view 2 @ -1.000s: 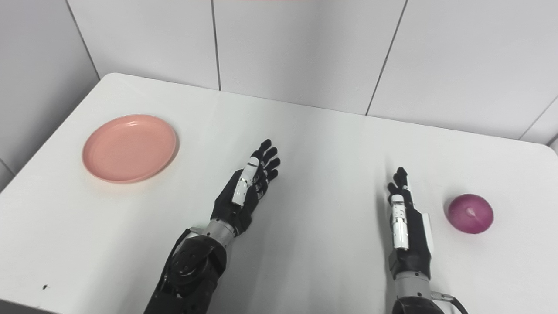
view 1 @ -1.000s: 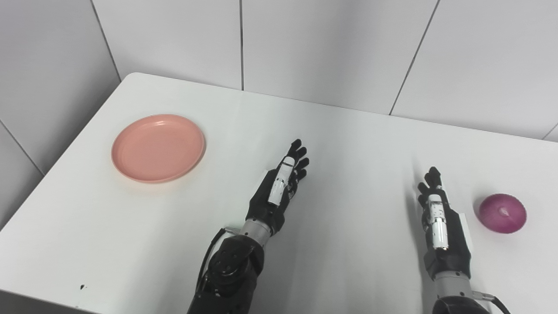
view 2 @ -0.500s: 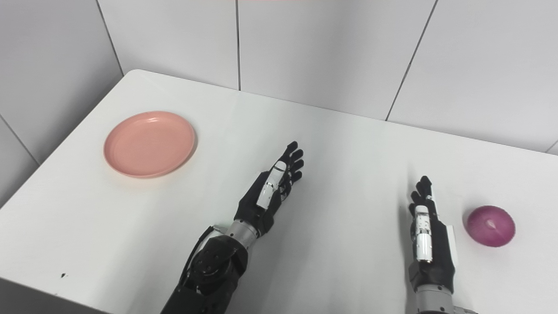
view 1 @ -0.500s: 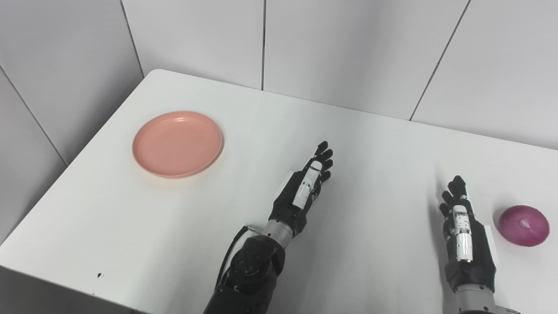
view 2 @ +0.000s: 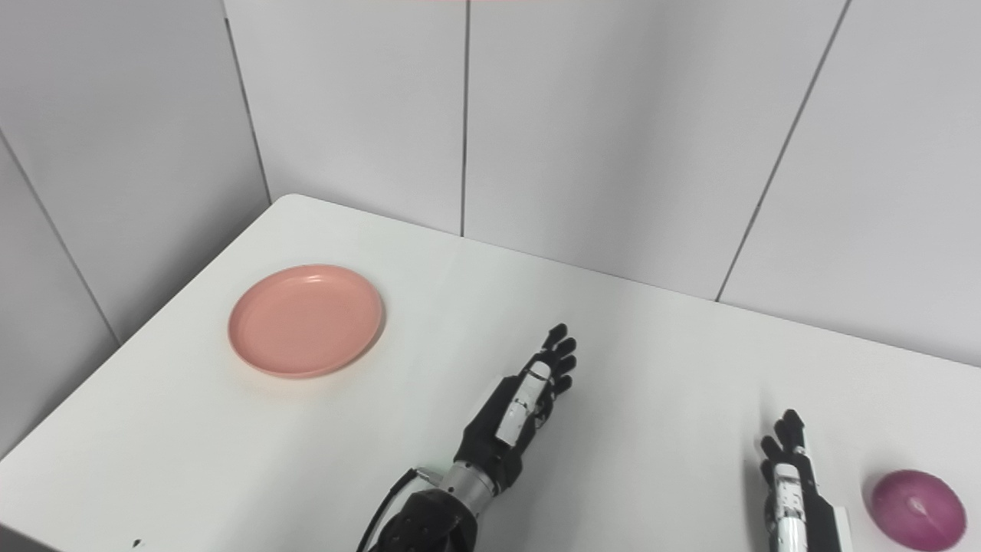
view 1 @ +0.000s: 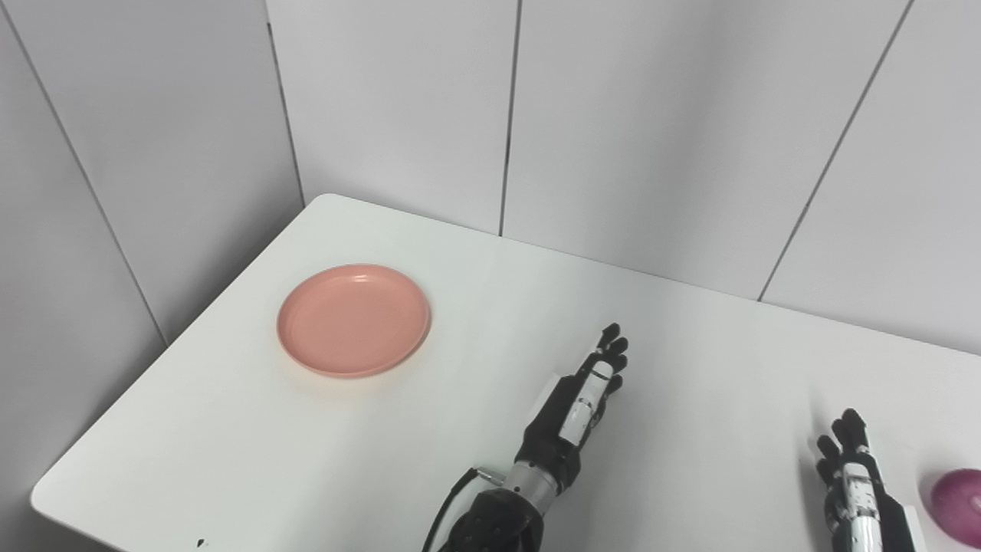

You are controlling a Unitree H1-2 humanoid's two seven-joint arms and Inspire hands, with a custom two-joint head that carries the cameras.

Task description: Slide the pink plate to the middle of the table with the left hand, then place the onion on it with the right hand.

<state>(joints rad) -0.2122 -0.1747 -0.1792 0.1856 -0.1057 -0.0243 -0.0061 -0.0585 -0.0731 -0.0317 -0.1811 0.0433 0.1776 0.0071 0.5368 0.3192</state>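
Right eye view: pink plate [view 2: 306,320] well apart from left hand [view 2: 515,418].

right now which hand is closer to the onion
Right. The right hand sits just left of the onion with a small gap between them. The left hand is out near the table's middle, much farther from it.
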